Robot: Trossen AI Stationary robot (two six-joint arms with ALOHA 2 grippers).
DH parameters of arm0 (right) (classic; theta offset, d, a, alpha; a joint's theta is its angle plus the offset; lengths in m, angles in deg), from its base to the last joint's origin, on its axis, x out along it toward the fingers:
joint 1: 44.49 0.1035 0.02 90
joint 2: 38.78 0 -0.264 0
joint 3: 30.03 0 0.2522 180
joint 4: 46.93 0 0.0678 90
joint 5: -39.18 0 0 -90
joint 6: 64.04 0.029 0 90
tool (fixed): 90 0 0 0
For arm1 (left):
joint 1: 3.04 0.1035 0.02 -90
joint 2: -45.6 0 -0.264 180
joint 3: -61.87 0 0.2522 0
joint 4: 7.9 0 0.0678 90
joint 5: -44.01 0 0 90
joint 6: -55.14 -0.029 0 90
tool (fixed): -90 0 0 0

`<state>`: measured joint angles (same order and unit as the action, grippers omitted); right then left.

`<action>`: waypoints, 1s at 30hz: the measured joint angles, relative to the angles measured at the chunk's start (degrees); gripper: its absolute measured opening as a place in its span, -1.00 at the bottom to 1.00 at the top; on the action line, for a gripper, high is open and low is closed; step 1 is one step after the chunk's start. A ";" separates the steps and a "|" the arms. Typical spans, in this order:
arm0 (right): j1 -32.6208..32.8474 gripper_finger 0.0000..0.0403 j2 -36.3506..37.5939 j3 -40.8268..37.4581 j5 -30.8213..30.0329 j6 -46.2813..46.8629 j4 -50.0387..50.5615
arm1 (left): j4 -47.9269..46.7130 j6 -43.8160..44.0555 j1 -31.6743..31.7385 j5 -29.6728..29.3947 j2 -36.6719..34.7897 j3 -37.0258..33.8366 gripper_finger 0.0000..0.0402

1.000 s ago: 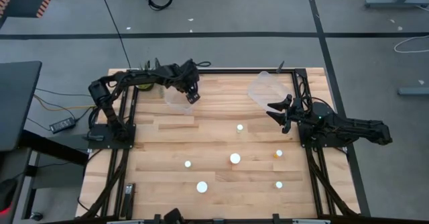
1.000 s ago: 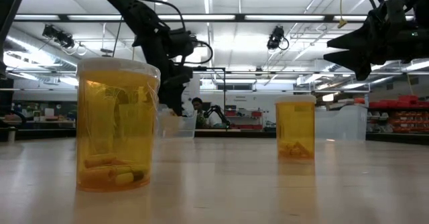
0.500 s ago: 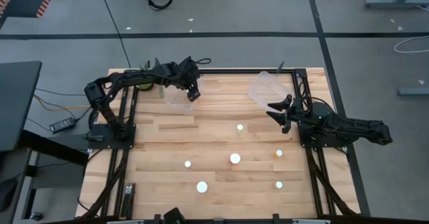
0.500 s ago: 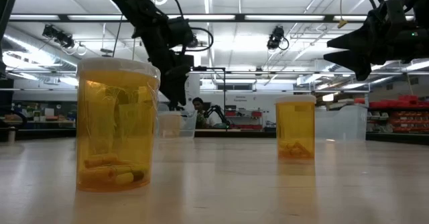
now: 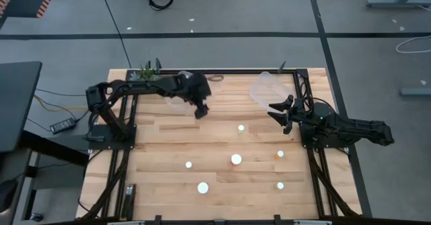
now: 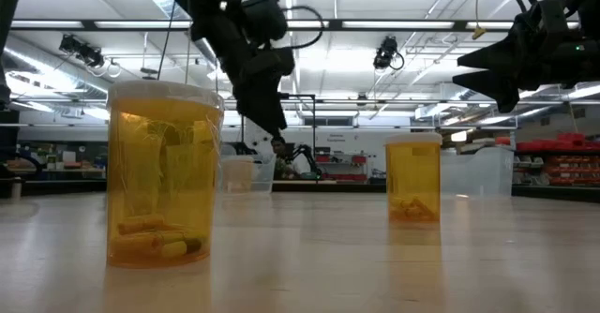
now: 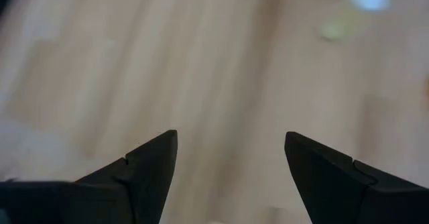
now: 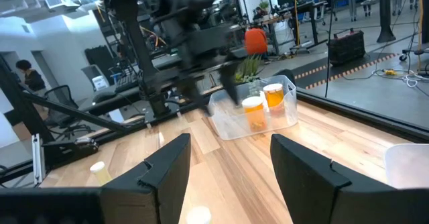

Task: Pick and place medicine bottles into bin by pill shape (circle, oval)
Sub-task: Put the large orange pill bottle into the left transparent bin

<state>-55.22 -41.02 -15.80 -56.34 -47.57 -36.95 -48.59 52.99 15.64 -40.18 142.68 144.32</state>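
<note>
The left hand (image 5: pixel 201 110) hangs released and empty just past its bin (image 5: pixel 176 102), free for another pick. Six bottles (image 5: pixel 236 159) stand ahead on the tabletop (image 5: pixel 161 151). The right hand (image 5: pixel 277 115), part-spread and empty, waits beside its bin (image 5: pixel 269 87).

Past our right gripper (image 8: pixel 228 163), fingers spread, we see two orange bottles (image 8: pixel 263 103) standing in a clear bin (image 8: pixel 231 123) across the wooden table (image 8: pixel 348 133), the other arm (image 8: pixel 181 36) blurred above it, another bottle (image 8: pixel 100 173) nearer.
</note>
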 joint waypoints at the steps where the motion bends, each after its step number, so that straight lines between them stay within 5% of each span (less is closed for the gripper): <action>1: 0.01 0.06 0.00 0.00 0.00 0.00 -0.01 | 0.29 -0.06 -1.44 -0.02 0.00 -0.02 0.43; 9: 0.00 0.06 0.00 0.00 -0.01 0.00 0.01 | 1.54 -1.49 -12.07 0.18 0.02 -0.02 0.43; 16: 0.01 0.06 0.00 0.00 -0.01 0.00 0.01 | 0.31 2.19 -18.55 7.48 0.03 -0.02 0.43; 30: 0.00 0.06 0.02 0.00 -0.02 0.00 0.00 | 10.36 9.43 -24.87 -1.91 3.25 0.85 0.43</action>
<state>-55.23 -40.99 -15.80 -56.36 -47.57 -36.96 -38.23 62.42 -9.23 -42.09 145.93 145.17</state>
